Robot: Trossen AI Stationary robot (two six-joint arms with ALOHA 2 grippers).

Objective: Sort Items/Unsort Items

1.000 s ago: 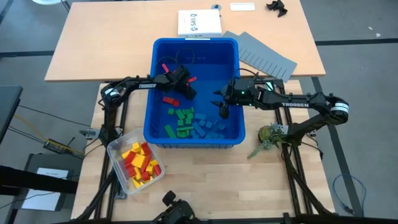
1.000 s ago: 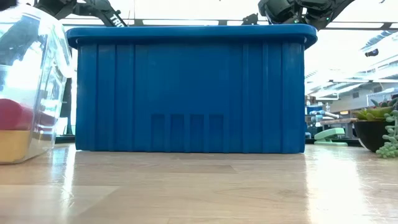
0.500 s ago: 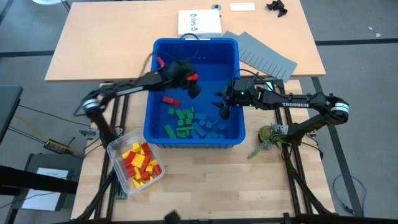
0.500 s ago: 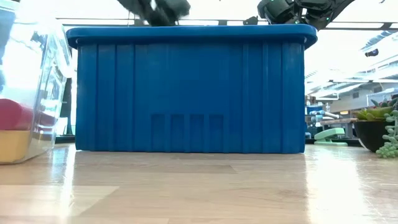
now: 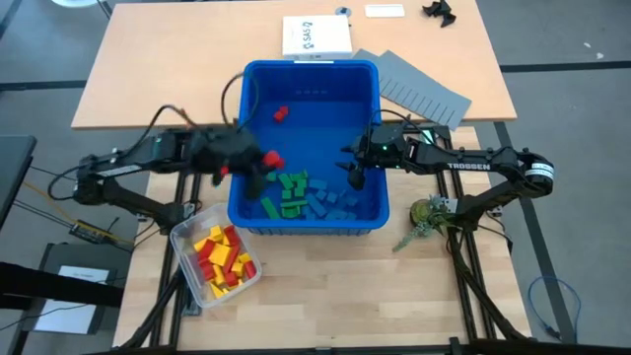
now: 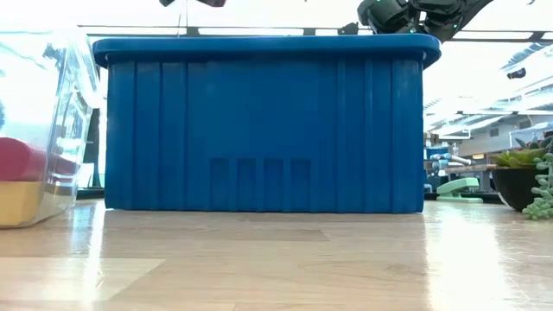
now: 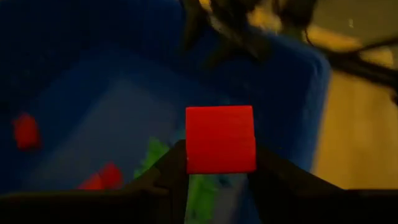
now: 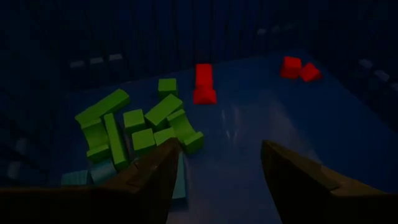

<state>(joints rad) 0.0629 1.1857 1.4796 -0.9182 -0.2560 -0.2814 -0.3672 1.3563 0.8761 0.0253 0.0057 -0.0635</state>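
We see the left end effector (image 7: pixel 219 163) pinching a red block (image 7: pixel 220 139) between its two dark fingers; the block shows a flat, smooth square face with crisp edges. In the high view this left end effector (image 5: pixel 251 170) sits left of centre in the frame, over the left wall of the blue bin (image 5: pixel 367 74).

The right end effector (image 8: pixel 214 163) is spread, with nothing between its fingers, and in the high view it (image 5: pixel 355 176) hangs inside the bin, right of centre.

On the bin floor, low in the high view, lie the green blocks (image 5: pixel 288 192) in a loose heap, short bricks with matte faces, and just to their right the blue blocks (image 5: pixel 330 201), which nearly blend with the floor. Two red blocks lie together near the bin's far wall, upper centre of the frame.

The bin is a deep moulded plastic box with a rolled rim and ribbed walls (image 6: pixel 259 121).

At lower left of the high view a clear plastic container (image 5: pixel 184 231) holds red and yellow blocks (image 5: pixel 222 258) jumbled together.

The pale wooden worktop (image 5: pixel 158 59) carries a grey slotted sheet (image 5: pixel 419 89) at upper right, and a white box (image 5: pixel 315 36) at top centre. A small potted plant (image 5: pixel 424 215) stands right of the bin.
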